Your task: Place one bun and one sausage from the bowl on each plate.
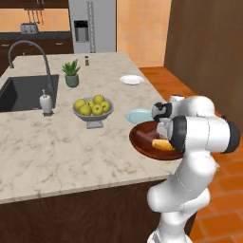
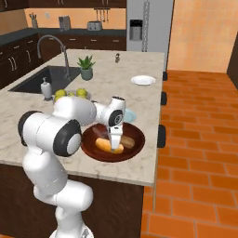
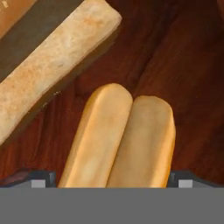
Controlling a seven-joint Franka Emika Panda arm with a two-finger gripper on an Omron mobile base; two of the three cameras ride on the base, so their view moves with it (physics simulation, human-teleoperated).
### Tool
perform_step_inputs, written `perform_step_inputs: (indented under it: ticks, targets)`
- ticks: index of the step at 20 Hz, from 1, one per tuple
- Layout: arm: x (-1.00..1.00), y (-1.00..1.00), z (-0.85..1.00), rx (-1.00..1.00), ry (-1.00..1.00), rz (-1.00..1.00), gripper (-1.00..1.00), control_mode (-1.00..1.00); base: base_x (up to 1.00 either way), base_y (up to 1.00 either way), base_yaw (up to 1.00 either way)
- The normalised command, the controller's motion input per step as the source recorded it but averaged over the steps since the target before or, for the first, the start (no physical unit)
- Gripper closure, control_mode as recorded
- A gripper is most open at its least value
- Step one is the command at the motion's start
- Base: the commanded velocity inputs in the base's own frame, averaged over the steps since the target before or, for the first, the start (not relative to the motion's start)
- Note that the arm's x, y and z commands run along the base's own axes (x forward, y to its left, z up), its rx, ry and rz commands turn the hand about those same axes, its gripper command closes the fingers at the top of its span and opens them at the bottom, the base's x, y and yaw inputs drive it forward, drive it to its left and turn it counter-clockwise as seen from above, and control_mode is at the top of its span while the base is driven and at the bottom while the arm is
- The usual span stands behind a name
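Left base view: wide, shallow bowl [image 1: 142,141] of dark reddish-brown wood at the counter's [image 1: 57,152] near corner, directly under the hand; yellow-orange bun [image 1: 163,144] partly visible inside. Pale blue plate [image 1: 137,115] just beyond the bowl, touching or nearly touching its rim; white plate [image 1: 131,79] well beyond the hand, farther along the counter. Grey footed fruit bowl [image 1: 93,110] off to the hand's left.

Right base view: gripper [image 2: 115,144] pointing straight down into the bowl [image 2: 93,148], over a golden bun [image 2: 105,144]; a browner roll [image 2: 127,140] lying beside it, to the hand's right. Blue plate [image 2: 129,116] behind the hand, white plate [image 2: 143,80] well beyond.

Hand view: split bun [image 3: 120,135], two pale golden lobes side by side, rounded ends, lying lengthwise between the two dark fingertips [image 3: 31,178]; jaws spread wide on either side, nothing grasped. Crusty, floury roll [image 3: 52,61] slanting across, ahead and left. No legible writing or labels anywhere.
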Motion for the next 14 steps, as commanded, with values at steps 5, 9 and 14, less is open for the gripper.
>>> perform_step_inputs:
  ticks: [5, 9, 14]
  targets:
    - [-1.00, 0.00, 1.00, 0.01, -0.42, -0.13, 1.00, -1.00, 0.00, 0.00, 0.00]
    - [-1.00, 0.00, 1.00, 0.00, -0.46, -0.04, 1.00, -1.00, 0.00, 0.00, 0.00]
    - [-0.40, -0.13, 0.37, 0.00, -0.17, 0.01, 1.00, 1.00, -0.54, -0.60, 0.07]
